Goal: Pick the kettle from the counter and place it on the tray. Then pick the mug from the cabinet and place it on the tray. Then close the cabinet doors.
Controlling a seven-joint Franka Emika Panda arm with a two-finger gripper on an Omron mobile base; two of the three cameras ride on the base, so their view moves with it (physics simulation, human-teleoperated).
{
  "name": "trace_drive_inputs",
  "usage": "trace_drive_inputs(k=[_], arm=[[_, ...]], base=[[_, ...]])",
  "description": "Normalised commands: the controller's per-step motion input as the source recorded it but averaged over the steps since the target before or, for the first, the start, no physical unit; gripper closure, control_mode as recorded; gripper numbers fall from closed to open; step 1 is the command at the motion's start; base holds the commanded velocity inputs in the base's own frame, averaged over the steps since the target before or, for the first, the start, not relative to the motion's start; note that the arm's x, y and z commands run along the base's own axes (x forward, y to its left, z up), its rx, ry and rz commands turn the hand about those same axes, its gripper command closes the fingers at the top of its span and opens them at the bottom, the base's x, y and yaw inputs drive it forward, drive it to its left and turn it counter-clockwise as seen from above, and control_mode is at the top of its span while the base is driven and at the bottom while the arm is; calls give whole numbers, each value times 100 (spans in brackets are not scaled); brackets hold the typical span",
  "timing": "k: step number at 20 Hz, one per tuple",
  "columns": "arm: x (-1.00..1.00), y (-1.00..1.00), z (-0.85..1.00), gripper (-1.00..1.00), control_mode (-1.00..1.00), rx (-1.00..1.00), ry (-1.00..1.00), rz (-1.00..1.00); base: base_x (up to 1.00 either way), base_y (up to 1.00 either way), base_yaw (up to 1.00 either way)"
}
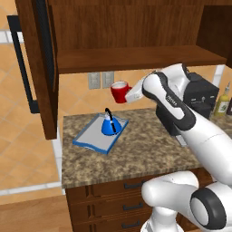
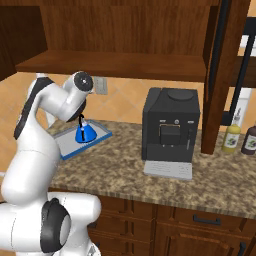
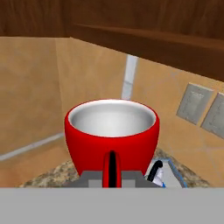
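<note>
Red mug (image 1: 119, 92) held upright by its handle in nearly closed gripper (image 1: 132, 96), clear of cabinet (image 1: 136, 27), above counter (image 1: 136, 154), for setting beside kettle (image 1: 108, 124) already standing on tray (image 1: 90, 140).

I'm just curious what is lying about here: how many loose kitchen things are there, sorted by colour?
Blue: 2, cone-shaped kettle and blue-rimmed grey tray
Red: 1, mug held up in the gripper
Black: 1, coffee machine
Bottles: 2, yellowish and dark
Total: 6
</note>
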Motion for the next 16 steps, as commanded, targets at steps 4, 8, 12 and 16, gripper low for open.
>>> trace_drive_inputs(k=[4, 8, 12, 16], arm=[[0, 12, -71, 100, -100, -9, 32, 1], [0, 16, -70, 100, -100, -1, 24, 0], [0, 18, -61, 100, -100, 0, 14, 0], [0, 9, -35, 100, -100, -1, 12, 0]], base=[[0, 0, 0], [0, 0, 0], [0, 0, 0], [0, 0, 0]])
